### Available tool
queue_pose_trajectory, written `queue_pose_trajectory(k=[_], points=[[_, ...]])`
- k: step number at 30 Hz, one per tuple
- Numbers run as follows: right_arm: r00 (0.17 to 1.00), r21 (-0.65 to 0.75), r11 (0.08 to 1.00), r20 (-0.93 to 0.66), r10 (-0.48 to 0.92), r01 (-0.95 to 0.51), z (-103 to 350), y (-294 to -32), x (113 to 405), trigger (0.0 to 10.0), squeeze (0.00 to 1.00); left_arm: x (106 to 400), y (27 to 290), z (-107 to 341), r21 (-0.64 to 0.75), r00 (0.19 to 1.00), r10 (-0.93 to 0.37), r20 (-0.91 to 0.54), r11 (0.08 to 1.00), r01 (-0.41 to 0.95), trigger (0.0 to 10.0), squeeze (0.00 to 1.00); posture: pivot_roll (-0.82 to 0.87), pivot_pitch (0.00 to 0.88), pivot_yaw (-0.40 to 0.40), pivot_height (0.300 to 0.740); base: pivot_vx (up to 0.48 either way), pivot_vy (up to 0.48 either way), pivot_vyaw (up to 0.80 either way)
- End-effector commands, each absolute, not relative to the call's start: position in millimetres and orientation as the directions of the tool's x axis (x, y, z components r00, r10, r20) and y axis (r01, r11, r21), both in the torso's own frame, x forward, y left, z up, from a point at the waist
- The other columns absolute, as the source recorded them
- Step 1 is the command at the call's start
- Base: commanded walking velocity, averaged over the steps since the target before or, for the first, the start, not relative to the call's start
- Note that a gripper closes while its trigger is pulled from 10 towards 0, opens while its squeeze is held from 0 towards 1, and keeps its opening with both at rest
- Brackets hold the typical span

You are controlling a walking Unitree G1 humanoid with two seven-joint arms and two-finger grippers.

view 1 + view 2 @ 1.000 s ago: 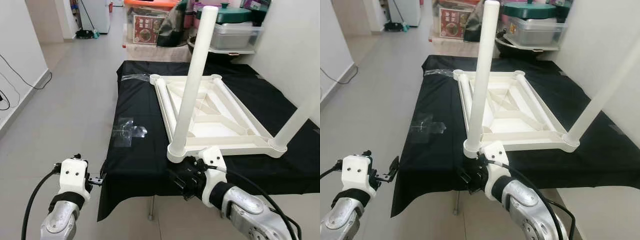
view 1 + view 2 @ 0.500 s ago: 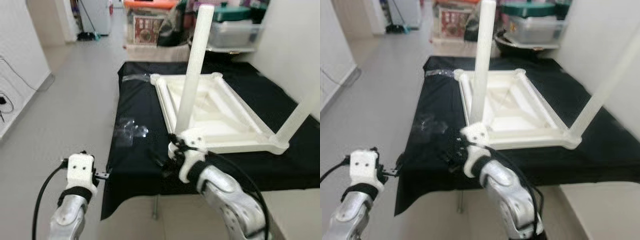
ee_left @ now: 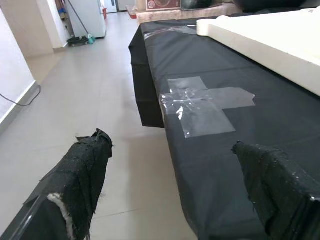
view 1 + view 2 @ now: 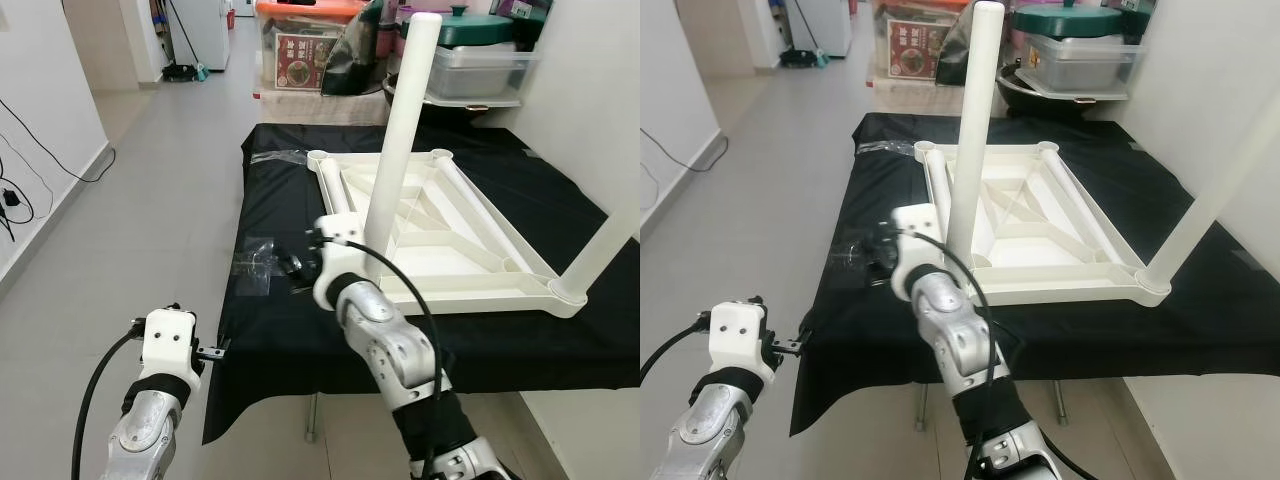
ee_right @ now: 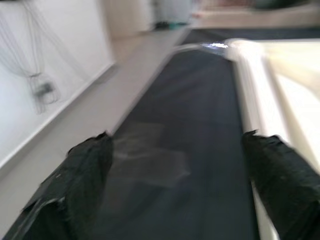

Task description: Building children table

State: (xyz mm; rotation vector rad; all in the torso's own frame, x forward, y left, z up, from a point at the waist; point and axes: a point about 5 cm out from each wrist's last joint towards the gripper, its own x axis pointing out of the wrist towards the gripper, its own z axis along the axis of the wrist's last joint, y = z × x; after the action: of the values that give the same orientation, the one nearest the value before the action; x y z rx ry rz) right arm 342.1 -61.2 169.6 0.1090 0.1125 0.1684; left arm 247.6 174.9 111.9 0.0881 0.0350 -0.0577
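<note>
Two legs stand upright in the white tabletop frame, which lies upside down on the black-draped surface: near-left leg, near-right leg. I read both far corner sockets as empty. Right gripper, fingers spread and holding nothing, hovers over the cloth just left of the frame's long left rail, so the frame lies to its right, rail running near to far. Left gripper, also spread and empty, sits off the surface's near-left corner, farther away. Left wrist view resolves the clear tape patch sharply; right wrist view is blurred.
</note>
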Motion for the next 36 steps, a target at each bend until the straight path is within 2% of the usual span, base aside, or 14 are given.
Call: queue_pose_trajectory(k=[1,5,7,9,10,11,12,18,23,24,25,26,33,36], points=[[0.982,0.117,0.981,-0.125,-0.139,0.154,162.1,-115.9,349.5,10.0,0.00,245.2,178.7,106.1,0.101,0.998,-0.037,-0.059,0.994,0.042,10.0,0.00,0.07,0.000,-0.075,0.740,0.000,0.000,0.00],[0.960,0.115,0.957,-0.119,-0.254,0.267,160.9,-141.4,348.6,10.0,0.00,245.0,178.0,105.7,0.100,0.997,-0.039,-0.061,0.994,0.045,10.0,0.00,0.06,0.000,-0.070,0.740,0.000,0.000,0.00],[0.835,0.073,0.832,-0.045,-0.548,0.550,165.4,-234.9,335.4,10.0,0.00,243.6,176.8,104.4,0.096,0.997,-0.041,-0.066,0.994,0.047,10.0,0.00,0.05,0.000,-0.066,0.740,0.000,0.000,0.00],[0.835,0.073,0.832,-0.045,-0.548,0.550,165.4,-234.9,335.4,10.0,0.00,243.6,176.8,104.4,0.096,0.997,-0.041,-0.066,0.994,0.047,10.0,0.00,0.05,0.000,-0.066,0.740,0.000,0.000,0.00],[0.737,0.062,0.735,-0.017,-0.676,0.675,172.8,-289.2,322.4,10.0,0.00,243.0,176.9,103.1,0.093,0.997,-0.040,-0.071,0.995,0.047,10.0,0.00,0.03,0.000,-0.056,0.740,0.000,0.000,0.00],[0.737,0.062,0.735,-0.017,-0.676,0.675,172.8,-289.2,322.4,10.0,0.00,243.0,176.9,103.1,0.093,0.997,-0.040,-0.071,0.995,0.047,10.0,0.00,0.03,0.000,-0.056,0.740,0.000,0.000,0.00],[0.601,0.038,0.603,0.060,-0.797,0.797,197.3,-359.1,299.3,10.0,0.00,242.6,175.9,101.7,0.089,0.996,-0.044,-0.077,0.995,0.050,10.0,0.00,0.03,0.000,-0.062,0.740,0.000,0.000,0.00],[0.578,0.047,0.585,0.109,-0.809,0.810,217.4,-394.6,292.6,10.0,0.00,242.3,175.7,101.7,0.089,0.996,-0.041,-0.077,0.995,0.047,10.0,0.00,0.04,0.000,-0.066,0.740,0.000,0.000,0.00],[0.863,0.012,0.864,0.033,-0.504,0.504,203.2,-335.2,337.9,10.0,0.00,242.0,177.0,100.6,0.090,0.996,-0.041,-0.083,0.995,0.048,10.0,0.00,0.04,0.000,-0.065,0.740,0.000,0.000,0.00],[0.950,0.013,0.950,0.008,-0.312,0.312,191.4,-288.3,353.3,10.0,0.00,241.8,176.1,100.3,0.091,0.995,-0.046,-0.085,0.994,0.054,10.0,0.00,0.04,0.000,-0.067,0.740,0.000,0.000,0.00],[0.950,0.013,0.950,0.008,-0.312,0.312,191.4,-288.3,353.3,10.0,0.00,241.8,176.1,100.3,0.091,0.995,-0.046,-0.085,0.994,0.054,10.0,0.00,0.04,0.000,-0.067,0.740,0.000,0.000,0.00],[0.999,0.034,0.998,-0.008,-0.046,0.047,176.4,-218.4,360.8,10.0,0.00,241.7,174.7,100.5,0.094,0.995,-0.052,-0.085,0.994,0.060,10.0,0.00,0.06,0.000,-0.074,0.740,0.000,0.000,0.00],[0.915,0.063,0.913,0.012,0.403,-0.403,154.7,-103.9,336.8,10.0,0.00,240.8,175.5,102.2,0.096,0.996,-0.054,-0.077,0.994,0.062,10.0,0.00,0.07,0.000,-0.083,0.740,0.000,0.000,0.00],[0.894,0.061,0.892,0.021,0.448,-0.449,154.4,-93.8,331.6,10.0,0.00,240.8,174.8,102.5,0.091,0.995,-0.060,-0.075,0.994,0.067,10.0,0.00,0.07,0.000,-0.083,0.740,0.000,0.000,0.00]])
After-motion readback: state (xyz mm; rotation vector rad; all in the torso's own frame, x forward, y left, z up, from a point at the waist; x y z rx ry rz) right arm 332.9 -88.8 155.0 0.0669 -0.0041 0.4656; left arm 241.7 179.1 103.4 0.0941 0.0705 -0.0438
